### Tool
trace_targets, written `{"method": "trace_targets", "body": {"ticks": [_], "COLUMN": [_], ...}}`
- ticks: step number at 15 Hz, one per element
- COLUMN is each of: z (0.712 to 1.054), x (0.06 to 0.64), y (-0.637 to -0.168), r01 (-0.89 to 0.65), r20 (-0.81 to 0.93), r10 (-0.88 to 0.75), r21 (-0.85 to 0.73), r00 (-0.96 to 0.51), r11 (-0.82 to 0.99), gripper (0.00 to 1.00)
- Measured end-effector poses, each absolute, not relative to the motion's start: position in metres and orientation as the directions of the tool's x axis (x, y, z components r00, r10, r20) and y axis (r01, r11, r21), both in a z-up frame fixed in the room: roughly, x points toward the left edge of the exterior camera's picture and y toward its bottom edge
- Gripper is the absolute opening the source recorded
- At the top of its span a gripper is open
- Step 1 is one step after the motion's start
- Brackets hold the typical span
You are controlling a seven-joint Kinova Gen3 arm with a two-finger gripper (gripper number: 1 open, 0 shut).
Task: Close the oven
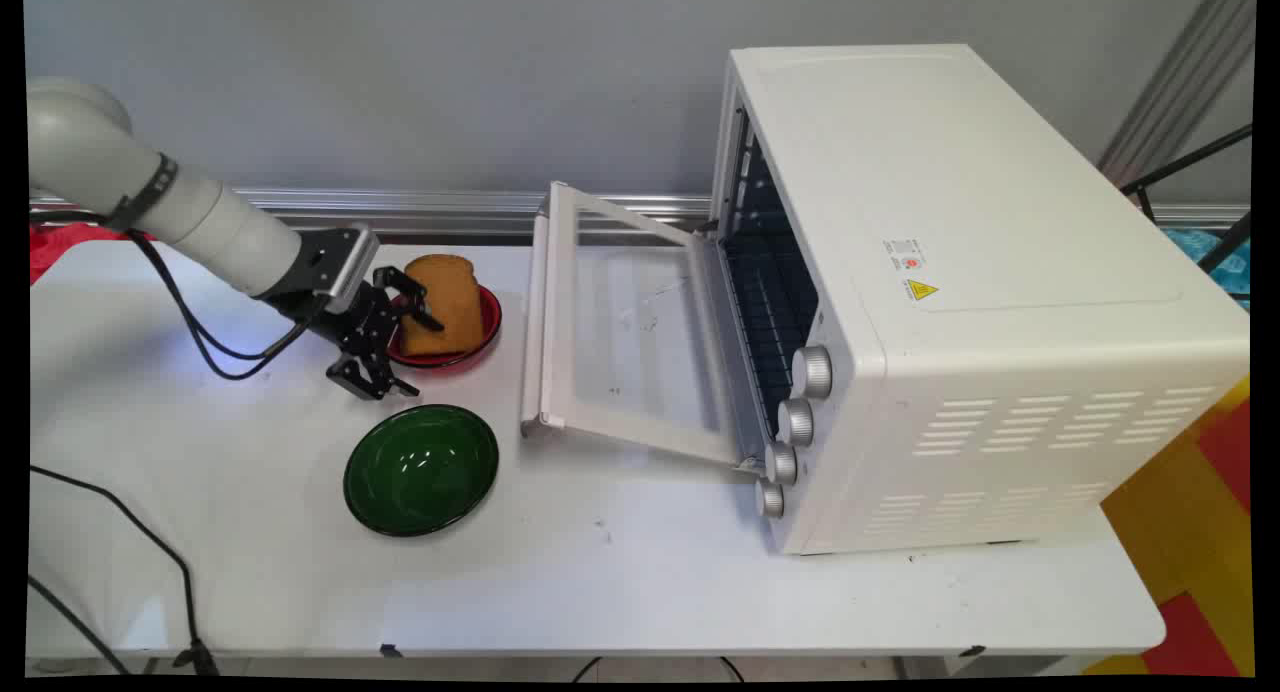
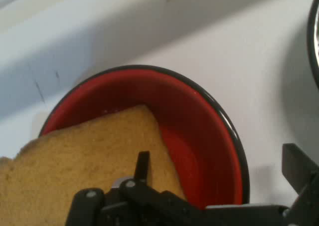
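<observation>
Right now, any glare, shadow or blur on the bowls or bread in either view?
Main view: sharp; ceiling-light glare on the green bowl, and the gripper overlaps the red bowl. Hand view: bread slice and red bowl are soft, close-up; a broad shadow crosses the table behind them.

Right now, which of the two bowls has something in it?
The red bowl, the one farther back, beside the tool: a slice of bread stands in it. The green bowl, nearer the camera, holds nothing.
</observation>
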State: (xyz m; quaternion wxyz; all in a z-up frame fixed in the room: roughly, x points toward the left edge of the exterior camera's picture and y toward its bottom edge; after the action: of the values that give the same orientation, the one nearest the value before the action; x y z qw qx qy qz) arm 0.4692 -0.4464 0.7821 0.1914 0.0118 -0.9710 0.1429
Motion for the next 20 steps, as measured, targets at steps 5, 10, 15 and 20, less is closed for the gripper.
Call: {"method": "trace_targets", "body": {"ticks": [5,10,15,20], "z": [0.81,0.843,0.85,0.847], "x": [0.463,0.447,0.425,0.414], "y": [-0.455,-0.469,-0.483,-0.494], "r01": [-0.12,-0.225,-0.27,-0.285], "r20": [0.425,0.512,0.554,0.565], "r10": [-0.003,-0.114,-0.188,-0.219], "r21": [-0.248,-0.16,-0.069,-0.03], "r00": [-0.905,-0.851,-0.811,-0.796], "r11": [0.961,0.961,0.96,0.958], "gripper": [1.0,1.0,1.0,1.0]}}
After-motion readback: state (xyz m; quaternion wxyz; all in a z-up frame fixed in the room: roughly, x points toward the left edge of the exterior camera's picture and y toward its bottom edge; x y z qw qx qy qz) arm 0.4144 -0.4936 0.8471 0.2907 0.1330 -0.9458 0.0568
